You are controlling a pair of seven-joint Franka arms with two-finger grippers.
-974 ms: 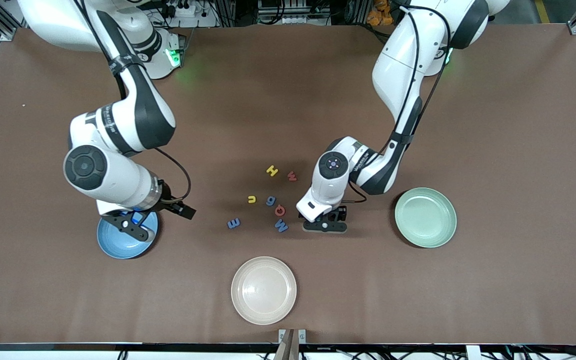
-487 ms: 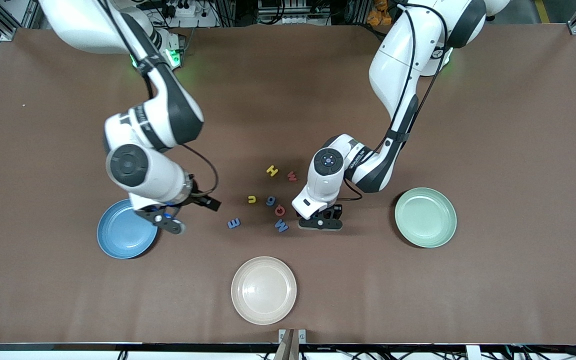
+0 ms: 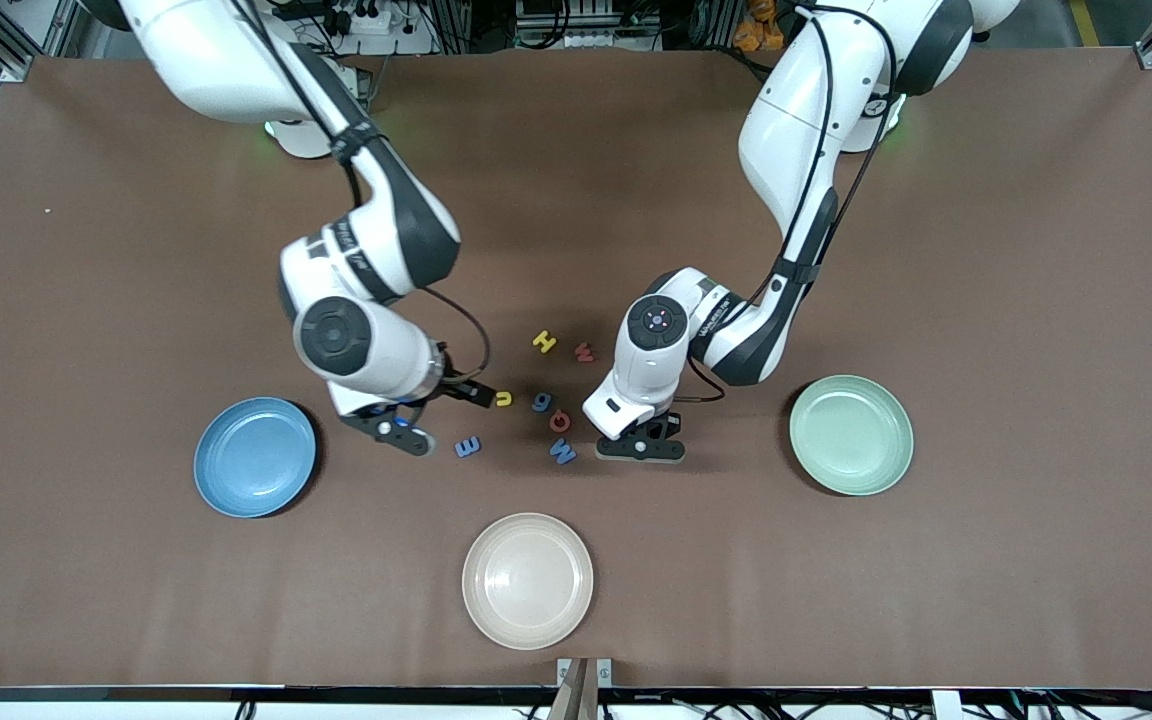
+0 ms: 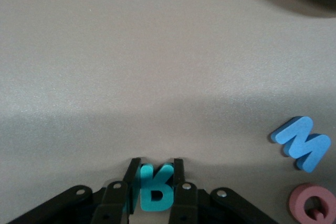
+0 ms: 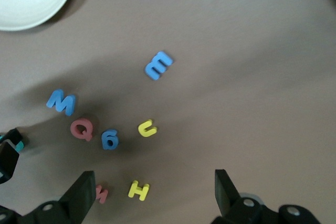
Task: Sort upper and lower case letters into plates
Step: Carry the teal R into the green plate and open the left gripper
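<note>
Now, left gripper (image 4: 155, 174): low at the table, near the middle of the surface, its fingers pinched on a teal letter (image 4: 155, 191) that looks like an R; the shape does not read clearly.
Step in hand: the pick. The grip is made, and the lift looks to be the move that comes next.
Beside the left gripper: a blue M (image 4: 303, 141) and a pink Q (image 4: 314, 205) lie close by on the table, apart from the held piece.
Right gripper (image 5: 152, 195): up over the letter cluster with its fingers spread wide and nothing between them.
Under the right gripper: yellow H (image 5: 138, 189), yellow u (image 5: 147, 128), blue g (image 5: 109, 139) and a blue E (image 5: 158, 65), which lies nearest the front edge on that side.
Mint plate (image 3: 851, 434): toward the left arm's end of the table, empty.
Blue plate (image 3: 255, 470): toward the right arm's end, empty as well.
Cream plate (image 3: 527, 580): close to the front edge, in the middle, not part of the sort.
Next move calls for: a straight lift clear of the blue M and pink Q, then a carry over to the mint plate, which is my guess for the drop since it lies nearest this arm.
Progress: early, I judge, with both sorting plates bare.
</note>
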